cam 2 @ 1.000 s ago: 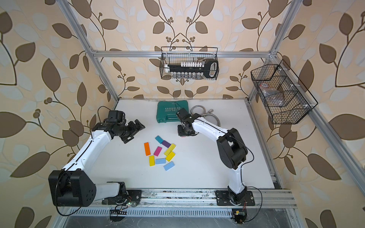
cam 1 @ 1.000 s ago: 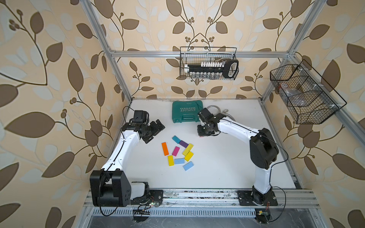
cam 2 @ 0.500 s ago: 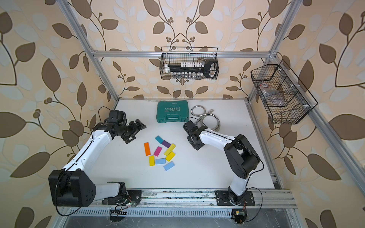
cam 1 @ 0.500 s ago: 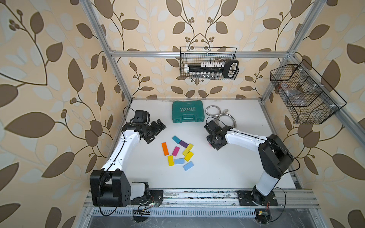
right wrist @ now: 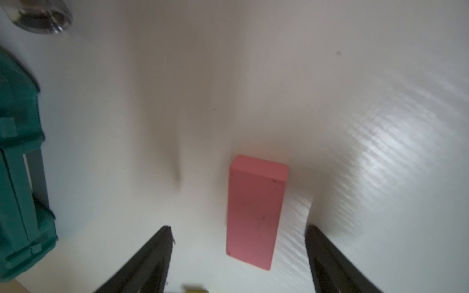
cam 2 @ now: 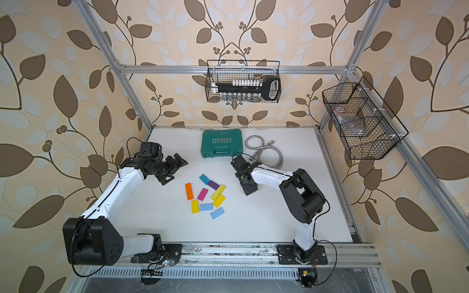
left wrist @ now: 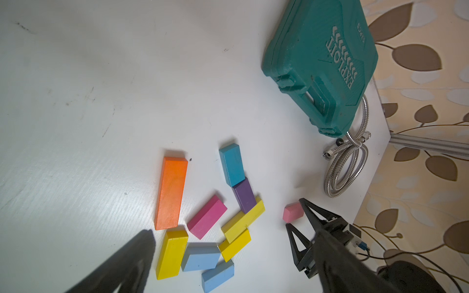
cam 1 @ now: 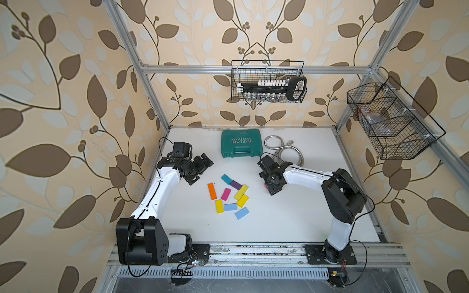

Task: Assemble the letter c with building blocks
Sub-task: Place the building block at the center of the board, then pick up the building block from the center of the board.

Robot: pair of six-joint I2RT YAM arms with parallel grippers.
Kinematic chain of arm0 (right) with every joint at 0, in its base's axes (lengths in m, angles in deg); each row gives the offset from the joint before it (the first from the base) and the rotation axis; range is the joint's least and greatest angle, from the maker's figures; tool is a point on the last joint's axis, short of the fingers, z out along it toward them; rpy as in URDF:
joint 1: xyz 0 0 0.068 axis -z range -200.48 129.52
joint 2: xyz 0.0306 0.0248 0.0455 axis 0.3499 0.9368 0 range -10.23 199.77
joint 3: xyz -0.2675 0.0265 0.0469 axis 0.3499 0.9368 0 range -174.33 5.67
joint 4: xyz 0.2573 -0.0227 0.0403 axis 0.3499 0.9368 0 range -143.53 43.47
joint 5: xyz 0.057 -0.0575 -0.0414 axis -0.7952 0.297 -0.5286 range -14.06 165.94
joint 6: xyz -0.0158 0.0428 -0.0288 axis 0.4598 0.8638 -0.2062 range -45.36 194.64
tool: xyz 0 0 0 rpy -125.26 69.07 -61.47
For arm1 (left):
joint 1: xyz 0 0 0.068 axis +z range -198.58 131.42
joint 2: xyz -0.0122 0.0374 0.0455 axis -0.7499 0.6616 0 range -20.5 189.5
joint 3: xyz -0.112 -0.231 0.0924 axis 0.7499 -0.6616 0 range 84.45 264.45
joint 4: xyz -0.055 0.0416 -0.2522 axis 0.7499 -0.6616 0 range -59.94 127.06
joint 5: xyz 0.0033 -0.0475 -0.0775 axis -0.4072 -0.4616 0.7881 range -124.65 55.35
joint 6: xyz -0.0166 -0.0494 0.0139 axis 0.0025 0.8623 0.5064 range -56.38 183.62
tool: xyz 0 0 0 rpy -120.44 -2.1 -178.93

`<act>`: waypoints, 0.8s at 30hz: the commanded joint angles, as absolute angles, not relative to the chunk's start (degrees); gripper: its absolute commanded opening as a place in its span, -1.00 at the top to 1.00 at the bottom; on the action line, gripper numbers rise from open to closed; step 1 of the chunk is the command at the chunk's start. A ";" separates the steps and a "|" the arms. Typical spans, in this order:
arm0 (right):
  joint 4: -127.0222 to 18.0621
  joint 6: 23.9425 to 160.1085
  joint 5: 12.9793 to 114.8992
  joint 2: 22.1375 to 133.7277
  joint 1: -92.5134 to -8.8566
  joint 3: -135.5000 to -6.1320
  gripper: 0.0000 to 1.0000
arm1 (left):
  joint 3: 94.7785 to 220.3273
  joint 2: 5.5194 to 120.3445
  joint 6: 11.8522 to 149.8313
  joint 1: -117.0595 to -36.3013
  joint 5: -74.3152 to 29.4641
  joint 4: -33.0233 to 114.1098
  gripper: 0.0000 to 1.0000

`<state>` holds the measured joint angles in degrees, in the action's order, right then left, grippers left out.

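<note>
The right end effector point(right wrist: 238, 228) stands open over the desk point(right wrist: 253, 76), the pink block point(right wrist: 256, 213) lying flat between its fingers point(right wrist: 149, 258), touching neither. Farther off to one side the other building blocks point(cam 1: 230, 207) cluster, and beyond them the left end effector point(cam 1: 199, 170) hovers open.

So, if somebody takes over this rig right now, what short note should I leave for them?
The left end effector is open and empty, beside the block group.
The right end effector is open, with a jaw on each side of the pink block, not gripping it.
The pink block lies flat on the table, apart from the rest. Between the arms, loose: orange block, teal block, purple block, magenta block, three yellow blocks, two light blue blocks.
Done: no C shape yet.
Left: bring the pink block over and arrange everything into a C.
</note>
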<state>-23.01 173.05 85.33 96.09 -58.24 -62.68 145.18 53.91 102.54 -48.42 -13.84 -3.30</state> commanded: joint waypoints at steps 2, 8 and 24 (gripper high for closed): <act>-17.84 153.45 86.66 90.32 -58.57 -65.92 -0.70 | 145.97 53.95 101.16 -49.03 -13.21 -3.54 -0.97; -15.92 111.13 90.09 86.38 -58.15 -67.62 -0.73 | 146.81 55.27 99.85 -49.03 -10.95 -3.47 -0.97; -14.31 89.93 86.82 98.76 -55.70 -68.68 -0.83 | 148.78 55.77 98.57 -49.10 -11.88 -5.39 -0.97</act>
